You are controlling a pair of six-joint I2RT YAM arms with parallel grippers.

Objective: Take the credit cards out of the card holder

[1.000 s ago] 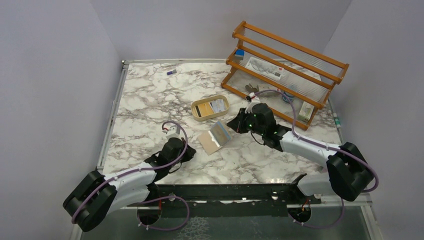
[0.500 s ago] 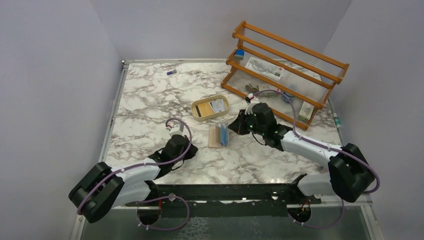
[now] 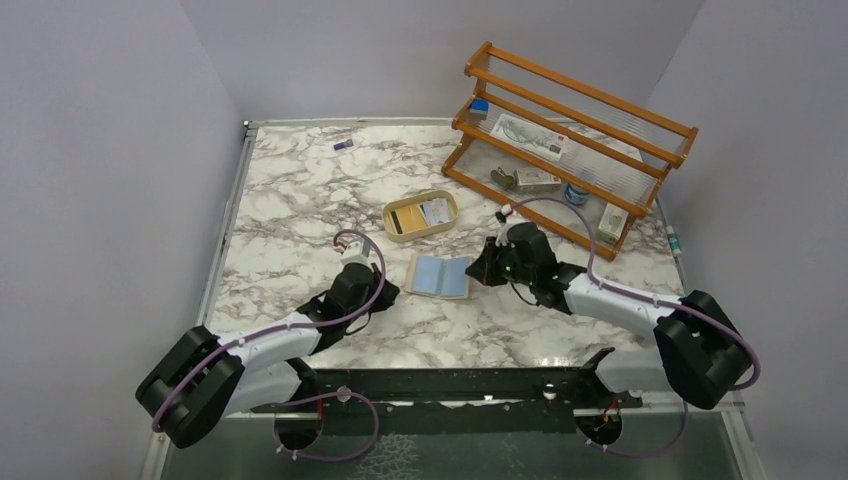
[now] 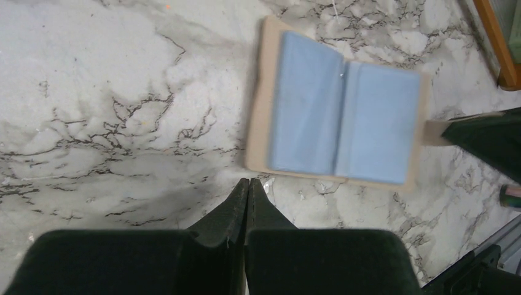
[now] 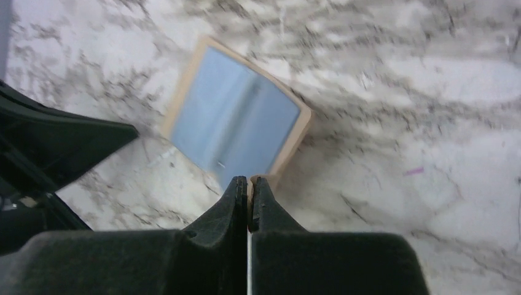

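The beige card holder (image 3: 440,275) lies open and flat on the marble table, its inside facing up. Pale blue panels cover both halves (image 4: 341,129); I cannot tell a pale blue card from lining. No whitish card shows in it. My right gripper (image 3: 478,268) is shut on the holder's snap tab (image 5: 270,180) at its right edge. In the left wrist view the tab (image 4: 433,132) runs into the right gripper's dark fingers (image 4: 485,138). My left gripper (image 4: 247,184) is shut and empty, its tips just off the holder's near left corner.
An oval tan tray (image 3: 395,228) behind the holder contains a yellow piece and a whitish flat piece. A wooden rack (image 3: 570,130) with small items stands at the back right. A small purple thing (image 3: 343,145) lies at the far left.
The right gripper held the holder tilted up and part folded; now it lies spread open and flat. The left gripper has moved forward to its near left corner.
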